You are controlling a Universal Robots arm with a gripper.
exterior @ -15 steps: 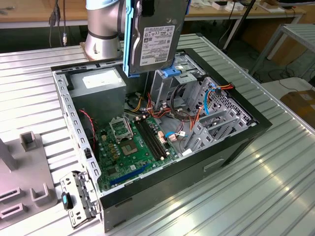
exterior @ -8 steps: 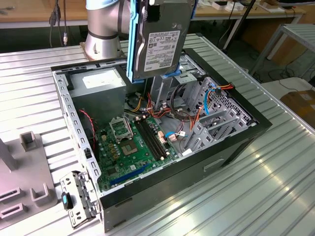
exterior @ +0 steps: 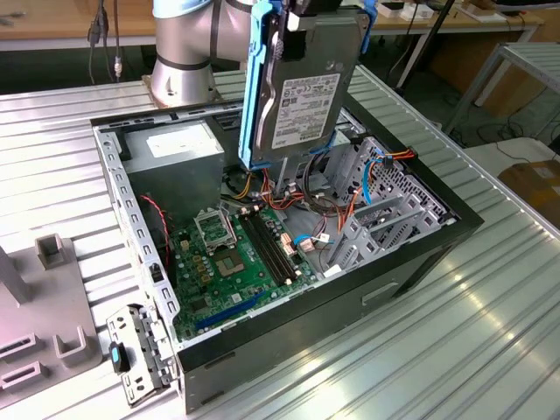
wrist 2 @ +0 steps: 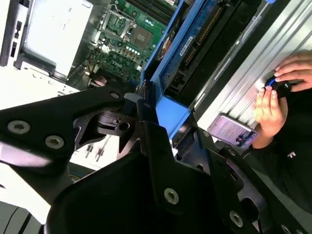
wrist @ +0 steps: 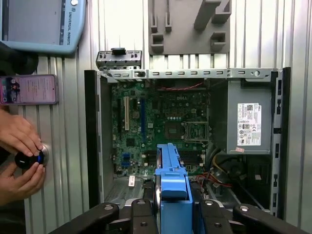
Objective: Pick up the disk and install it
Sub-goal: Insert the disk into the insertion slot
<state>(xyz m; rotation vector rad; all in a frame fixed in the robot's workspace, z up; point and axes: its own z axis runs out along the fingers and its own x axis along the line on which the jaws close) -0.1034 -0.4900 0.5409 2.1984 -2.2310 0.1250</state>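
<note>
Above the open computer case (exterior: 289, 341), the tool (wrist: 174, 214) is clamping the disk (exterior: 302, 87) on edge, clear of the motherboard (exterior: 236, 262); we are reading this upright hold as matching the drive cage (exterior: 385, 210). Exterior view is giving its height; first wrist view is giving a person's hands (wrist: 22, 139) on the worktop (wrist: 68, 161).

The disk (exterior: 306, 92) gripped in the black claw (wrist: 173, 212) is silver-grey with a white printed label, edged in light blue. Below the claw, the motherboard (exterior: 236, 262) is green with black slots, inside a black-walled case (exterior: 367, 306). Red, orange and blue cables (exterior: 289, 206) lie beneath the claw. The tabletop (exterior: 455, 350) is silver, ribbed in parallel lines.
</note>
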